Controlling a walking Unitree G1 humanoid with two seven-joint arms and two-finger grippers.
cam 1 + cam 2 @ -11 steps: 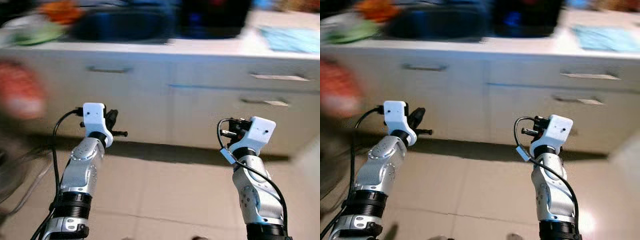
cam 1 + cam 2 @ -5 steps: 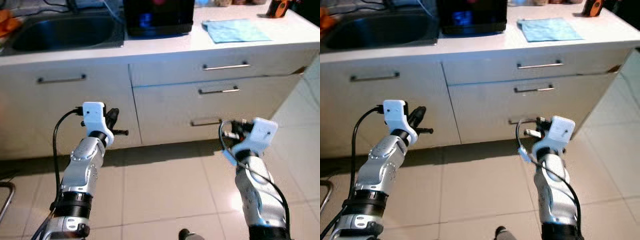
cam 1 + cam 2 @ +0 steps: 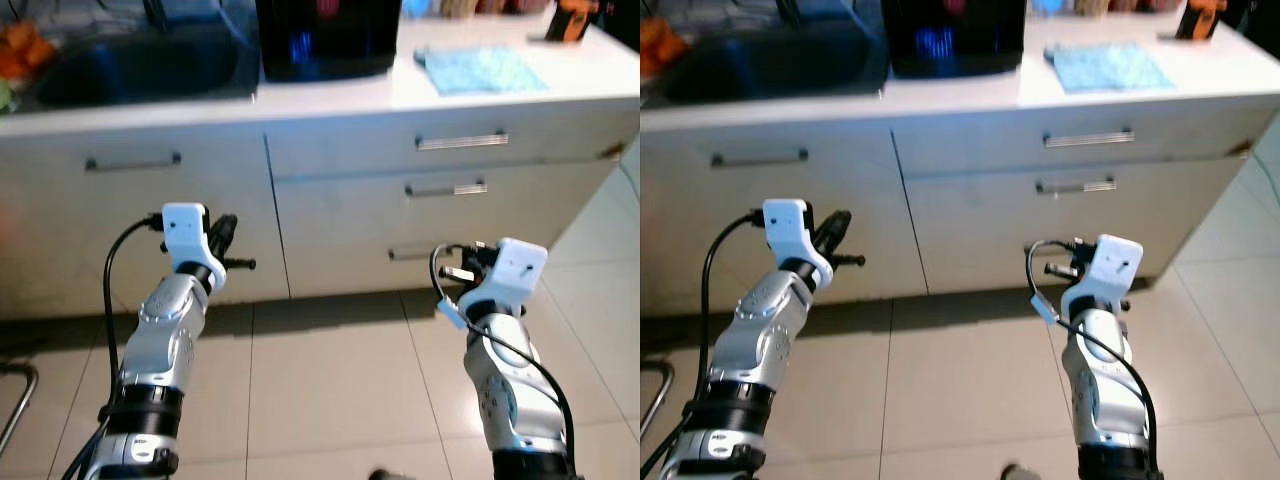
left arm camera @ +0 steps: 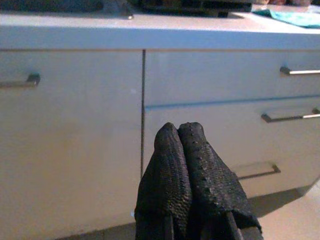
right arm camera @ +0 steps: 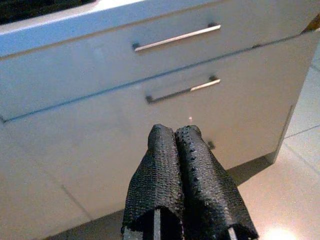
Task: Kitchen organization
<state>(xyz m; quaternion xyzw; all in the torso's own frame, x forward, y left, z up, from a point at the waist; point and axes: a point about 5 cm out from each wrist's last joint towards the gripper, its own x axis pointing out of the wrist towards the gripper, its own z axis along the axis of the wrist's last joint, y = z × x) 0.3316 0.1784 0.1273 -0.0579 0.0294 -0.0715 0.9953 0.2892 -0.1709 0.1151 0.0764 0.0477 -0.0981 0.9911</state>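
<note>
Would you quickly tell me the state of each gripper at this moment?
Left gripper: shut, holding nothing, raised before the cabinet front.
Right gripper: shut, holding nothing, pointed at the drawers.

Beige tiled floor open between both arms and white cabinet front. Cabinet front blocks forward travel; metal bar handles stick out from drawers. On white desk, black boxy appliance stands between dark sink basin and light-blue cloth. Bare strip of desk along front edge. Left gripper and right gripper, fingers pressed together, short of cabinet.
</note>
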